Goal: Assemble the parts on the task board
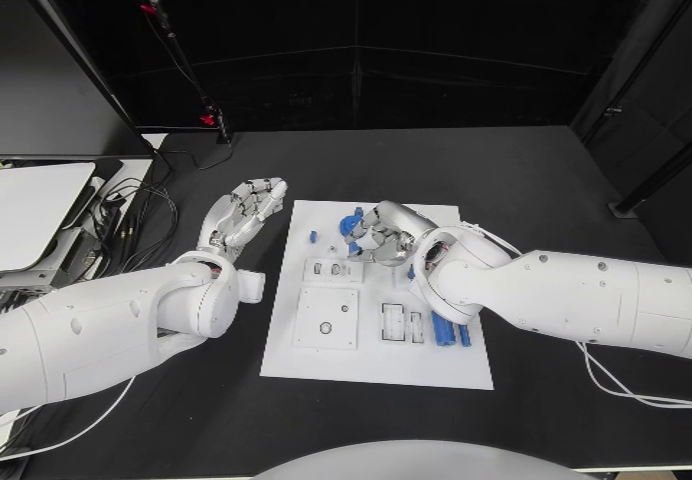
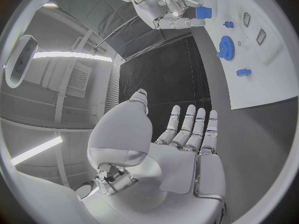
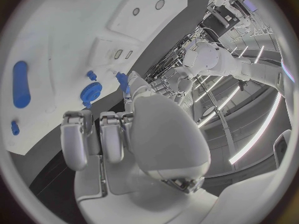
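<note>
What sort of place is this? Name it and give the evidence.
Probably a robotics lab test bench: a black table with a white task board of small blue parts, cables at its edge, and dark curtains behind.

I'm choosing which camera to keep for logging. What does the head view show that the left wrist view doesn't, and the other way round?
Head view alone: the whole task board, its white blocks with slots, and two long blue parts near the right arm. Left wrist view alone: the left hand's palm side, fingers straight, apart, holding nothing. Both: the right hand over the board, a blue part at its fingertips, and the blue gear.
</note>
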Controlling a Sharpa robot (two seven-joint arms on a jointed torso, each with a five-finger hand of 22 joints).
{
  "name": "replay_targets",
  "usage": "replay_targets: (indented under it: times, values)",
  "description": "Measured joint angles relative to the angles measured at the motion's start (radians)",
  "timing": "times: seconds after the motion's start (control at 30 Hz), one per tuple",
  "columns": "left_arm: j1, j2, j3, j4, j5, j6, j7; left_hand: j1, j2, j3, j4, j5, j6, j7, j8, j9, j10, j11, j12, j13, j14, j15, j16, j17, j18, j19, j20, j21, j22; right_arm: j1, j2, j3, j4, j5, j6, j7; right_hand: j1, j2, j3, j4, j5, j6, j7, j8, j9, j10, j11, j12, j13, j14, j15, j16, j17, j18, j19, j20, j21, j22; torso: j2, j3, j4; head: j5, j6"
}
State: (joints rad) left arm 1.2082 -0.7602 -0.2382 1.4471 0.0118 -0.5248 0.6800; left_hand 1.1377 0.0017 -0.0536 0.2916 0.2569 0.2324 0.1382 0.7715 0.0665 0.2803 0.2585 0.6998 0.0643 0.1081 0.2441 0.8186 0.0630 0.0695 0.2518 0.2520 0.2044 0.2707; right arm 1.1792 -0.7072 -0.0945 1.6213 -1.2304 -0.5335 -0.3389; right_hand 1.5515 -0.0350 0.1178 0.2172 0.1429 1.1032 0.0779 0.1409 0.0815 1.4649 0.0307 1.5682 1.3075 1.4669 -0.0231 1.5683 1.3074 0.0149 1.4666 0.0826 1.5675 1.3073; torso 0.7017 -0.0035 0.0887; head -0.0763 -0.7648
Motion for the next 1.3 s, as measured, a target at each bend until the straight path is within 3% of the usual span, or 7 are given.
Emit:
replay_targets:
  times: [0.47,0.73,0.87,1.07,1.3]
  values:
    - [0.0,0.001,0.0,0.0,0.0,0.0,0.0,0.0,0.0,0.0,0.0,0.0,0.0,0.0,0.0,0.0,0.0,0.0,0.0,0.0,0.0,0.0,0.0,0.0,0.0,0.0,0.0,0.0,0.0,-0.003,0.069,-0.001,-0.048,-0.004,0.018,-0.092,0.0,0.0,-0.003,-0.003,0.005,0.0,0.001,-0.01,-0.002,0.004,0.004,0.0,0.0,0.0,0.0,0.0,0.0,0.0,0.0,0.007,0.0,0.0,0.001,0.0007,0.0017,0.004,-0.007]
    - [0.0,0.002,0.0,-0.001,0.0,0.0,0.0,0.0,0.0,0.0,0.0,0.0,0.0,0.0,0.0,0.0,0.0,0.0,0.0,0.0,0.0,0.0,0.0,0.0,0.0,0.0,0.0,0.0,0.001,-0.023,0.079,-0.001,-0.064,-0.003,0.027,-0.119,-0.002,-0.002,-0.003,-0.003,0.005,0.0,0.001,-0.014,-0.004,0.0,0.007,0.0,0.0,0.0,0.0,0.0,0.0,0.0,0.0,0.007,0.0,0.0,0.001,0.0002,0.0008,0.003,-0.012]
    - [0.0,0.002,0.0,-0.001,0.0,0.0,0.0,0.0,0.0,0.0,0.0,0.0,0.0,0.0,0.0,0.0,0.0,0.0,0.0,0.0,0.0,0.0,0.004,0.0,0.0,0.0,0.0,0.0,0.001,-0.028,0.079,-0.001,-0.064,-0.002,0.029,-0.125,-0.007,-0.007,-0.006,-0.005,0.005,0.007,0.016,-0.016,-0.008,0.0,0.007,0.0,0.0,-0.003,0.003,0.0,0.0,0.0,0.0,0.007,0.0,0.0,0.001,0.0002,0.0001,0.002,-0.015]
    - [0.0,0.003,0.0,-0.002,0.0,0.0,0.0,0.0,0.0,0.0,0.0,0.0,0.0,0.0,0.0,0.0,0.0,0.0,0.0,0.0,0.0,0.0,0.004,0.0,0.0,0.0,0.0,0.0,0.001,-0.03,0.078,-0.001,-0.058,0.001,0.03,-0.129,-0.007,-0.007,-0.008,-0.008,0.005,0.01,0.026,-0.019,-0.008,0.0,0.007,0.0,0.0,-0.004,0.004,0.0,0.0,0.0,0.0,0.007,0.0,0.0,0.001,0.0002,0.0001,0.0,-0.016]
    - [0.0,0.003,0.0,-0.003,0.0,0.0,0.0,0.0,0.0,0.0,0.0,0.0,0.0,0.0,0.0,0.0,0.0,0.0,0.0,0.0,0.0,0.0,0.004,0.0,0.0,0.0,0.0,0.0,0.001,-0.031,0.081,-0.001,-0.057,0.002,0.032,-0.129,-0.012,-0.012,-0.008,-0.008,0.005,0.011,0.027,-0.021,-0.009,0.004,0.011,0.0,0.0,0.0,0.007,0.0,0.0,0.0,0.0,0.007,0.0,0.0,0.001,0.0002,0.0001,-0.002,-0.016]
